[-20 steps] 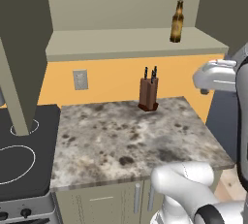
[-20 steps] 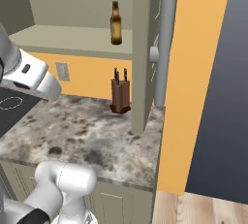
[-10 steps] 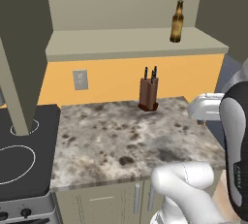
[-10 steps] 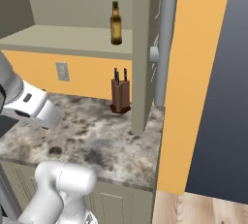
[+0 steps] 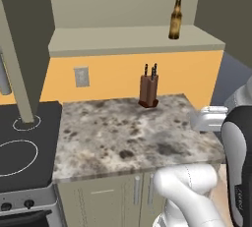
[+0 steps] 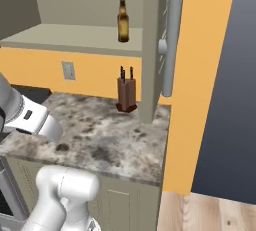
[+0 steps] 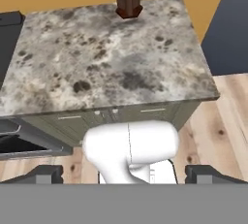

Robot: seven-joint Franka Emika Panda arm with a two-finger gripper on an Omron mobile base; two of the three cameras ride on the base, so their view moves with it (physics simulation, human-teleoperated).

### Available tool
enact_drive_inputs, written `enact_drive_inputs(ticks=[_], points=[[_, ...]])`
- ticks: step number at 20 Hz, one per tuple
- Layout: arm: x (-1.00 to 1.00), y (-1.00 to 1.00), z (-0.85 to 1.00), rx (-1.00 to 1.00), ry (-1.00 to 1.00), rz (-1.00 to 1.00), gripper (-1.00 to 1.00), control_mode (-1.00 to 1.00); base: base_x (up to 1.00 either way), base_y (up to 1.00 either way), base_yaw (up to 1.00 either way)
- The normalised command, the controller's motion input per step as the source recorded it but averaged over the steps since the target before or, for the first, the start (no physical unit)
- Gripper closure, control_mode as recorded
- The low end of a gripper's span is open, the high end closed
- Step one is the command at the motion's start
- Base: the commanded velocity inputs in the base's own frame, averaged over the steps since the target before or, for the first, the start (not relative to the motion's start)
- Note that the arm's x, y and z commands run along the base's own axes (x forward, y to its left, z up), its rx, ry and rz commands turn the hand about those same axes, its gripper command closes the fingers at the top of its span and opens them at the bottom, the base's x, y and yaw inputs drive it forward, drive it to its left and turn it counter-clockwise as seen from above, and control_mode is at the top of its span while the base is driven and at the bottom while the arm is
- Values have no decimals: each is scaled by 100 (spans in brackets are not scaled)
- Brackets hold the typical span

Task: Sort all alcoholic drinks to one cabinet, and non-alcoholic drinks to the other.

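A brown beer bottle (image 5: pixel 174 18), one of the alcoholic drinks, stands upright on the right end of the open cabinet's shelf (image 5: pixel 123 42); it is seen again as the bottle (image 6: pixel 122 21) in the right base view. The non-alcoholic drinks are out of view. My gripper (image 7: pixel 126 174) is open, its two dark fingertips (image 7: pixel 44 174) far apart with nothing held between them. It hangs above my base in front of the counter, looking down at the granite top and floor. The arm (image 5: pixel 211 120) sits in front of the counter, well below the bottle.
A wooden knife block (image 5: pixel 148 91) stands at the back of the granite counter (image 5: pixel 113 132). A black stove (image 5: pixel 19 147) lies to the left. The cabinet's open door with its long handle (image 6: pixel 171 40) juts out at the right. Wooden floor (image 7: pixel 227 116) runs beside the counter.
The arm has dropped from about shelf height but is still well above counter level, in front of the counter. The beer bottle stays on the shelf. The gripper stays open.
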Motion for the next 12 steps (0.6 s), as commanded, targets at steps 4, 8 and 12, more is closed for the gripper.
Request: enact_drive_inputs(ticks=[4, 8, 12], points=[[0, 0, 0, 0, 0, 0, -100, 100, -100, 0, 0], [0, 0, 0, 0, 0, 0, -100, 100, -100, 11, 0], [0, 0, 0, 0, 0, 0, -100, 100, -100, 64, 0]])
